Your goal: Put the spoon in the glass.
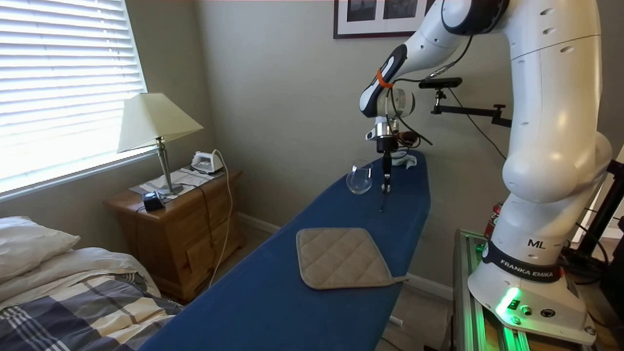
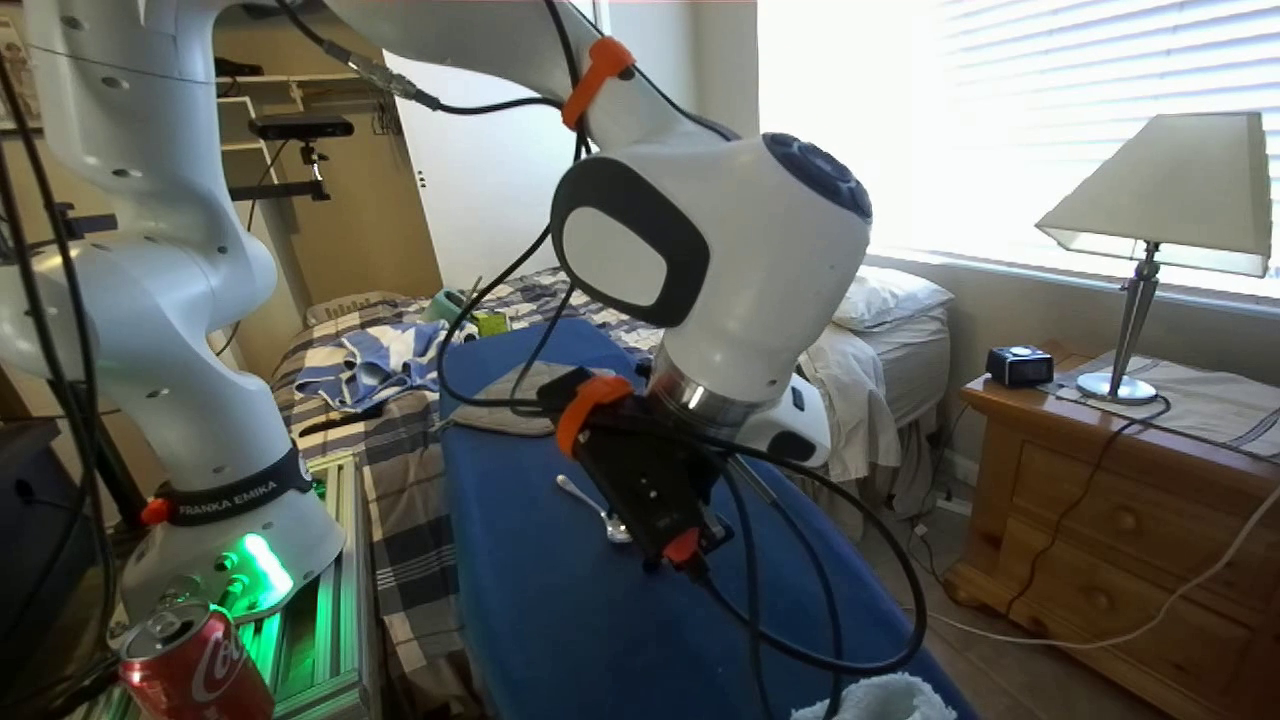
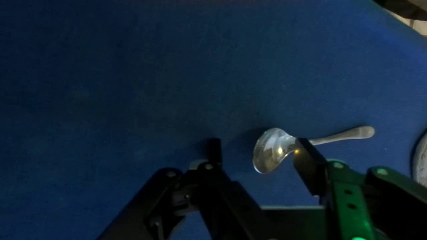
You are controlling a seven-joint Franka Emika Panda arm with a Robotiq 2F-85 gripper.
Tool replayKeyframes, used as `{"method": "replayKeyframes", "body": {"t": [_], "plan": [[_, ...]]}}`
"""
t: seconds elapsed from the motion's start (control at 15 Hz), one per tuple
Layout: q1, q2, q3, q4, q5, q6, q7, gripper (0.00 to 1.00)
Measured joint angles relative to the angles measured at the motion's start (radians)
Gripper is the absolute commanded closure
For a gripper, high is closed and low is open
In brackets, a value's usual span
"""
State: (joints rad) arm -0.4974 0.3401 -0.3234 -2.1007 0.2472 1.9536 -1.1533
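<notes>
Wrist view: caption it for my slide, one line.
Open gripper above a silver spoon, not yet grasped, lying on the blue ironing board.

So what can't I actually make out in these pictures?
Wrist view: the neck of the spoon, hidden by a gripper finger.
Wrist view: most of the grey pad, cut off by the right edge.
In an exterior view: the bottom of the red can, cut off by the lower edge.

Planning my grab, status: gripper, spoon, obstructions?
Gripper open. Spoon on blue board, ungripped. One finger hides its neck in wrist view, contact unclear. Glass nearby.
</notes>
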Motion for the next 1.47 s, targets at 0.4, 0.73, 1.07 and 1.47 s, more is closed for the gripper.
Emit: {"method": "replayKeyframes", "body": {"t": [0.4, 0.73, 1.07, 1.47], "plan": [[-0.012, 0.017, 0.009, 0.015, 0.029, 0.000, -0.018, 1.00], [-0.017, 0.018, 0.010, 0.027, 0.045, -0.016, -0.025, 0.98], [-0.010, -0.015, 0.010, 0.044, 0.043, -0.100, -0.017, 0.98], [0.023, -0.136, 0.010, 0.057, 0.012, -0.276, 0.054, 0.98]]}}
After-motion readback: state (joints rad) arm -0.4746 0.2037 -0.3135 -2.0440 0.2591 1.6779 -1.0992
